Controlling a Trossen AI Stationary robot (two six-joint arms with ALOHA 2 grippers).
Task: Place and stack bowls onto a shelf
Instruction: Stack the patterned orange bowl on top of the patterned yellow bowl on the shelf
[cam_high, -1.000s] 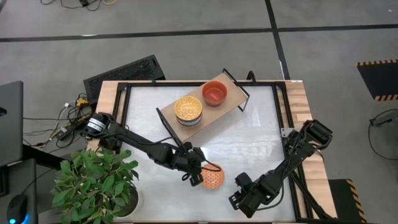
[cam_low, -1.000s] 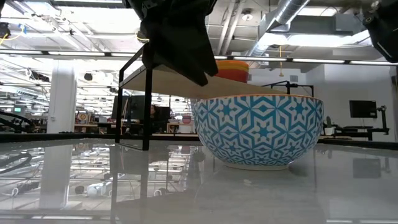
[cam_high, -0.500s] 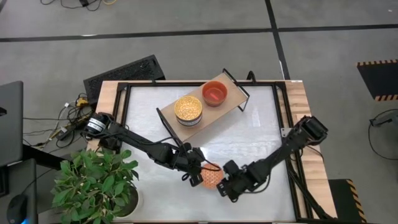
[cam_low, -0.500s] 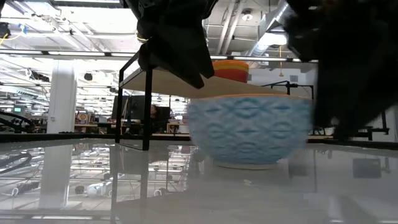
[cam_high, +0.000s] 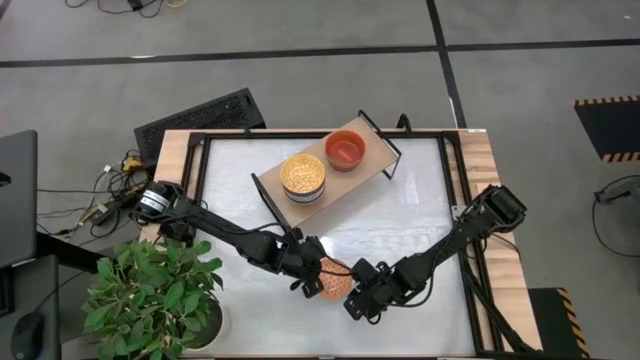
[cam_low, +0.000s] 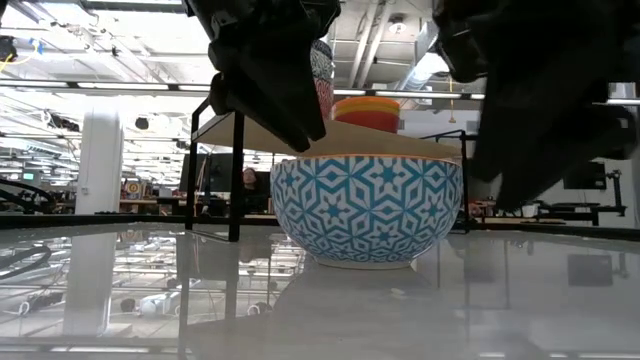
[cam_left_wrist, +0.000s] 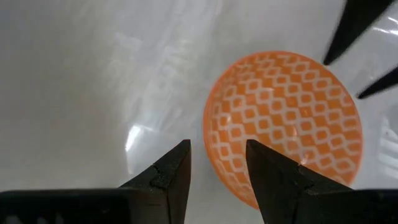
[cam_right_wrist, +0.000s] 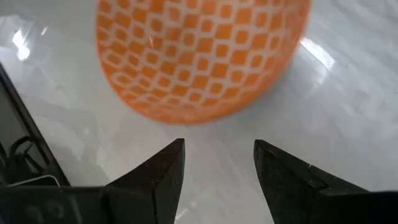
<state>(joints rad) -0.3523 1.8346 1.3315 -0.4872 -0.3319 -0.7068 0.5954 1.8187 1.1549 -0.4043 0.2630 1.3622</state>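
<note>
3 bowls in all: 1 orange-lined bowl (cam_high: 335, 283) w/ blue-white outside, on the table (cam_high: 400, 210); 1 yellow bowl (cam_high: 303, 176) & 1 red-orange bowl (cam_high: 345, 150), both on the shelf (cam_high: 370, 172). 1 shelf. 2 arms, 2 grippers: left gripper (cam_high: 312, 287), right gripper (cam_high: 352, 302). 1 potted plant (cam_high: 150, 295). 1 computer mouse.

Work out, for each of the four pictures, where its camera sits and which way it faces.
High view: overhead, facing straight down; both arms, shelf, bowl.
Low view: at tabletop height, facing level across; both arms descend around the bowl.
Left wrist view: behind left gripper, straddling the rim.
Right wrist view: behind right gripper, open, short of the bowl.
All four share the bowl.
</note>
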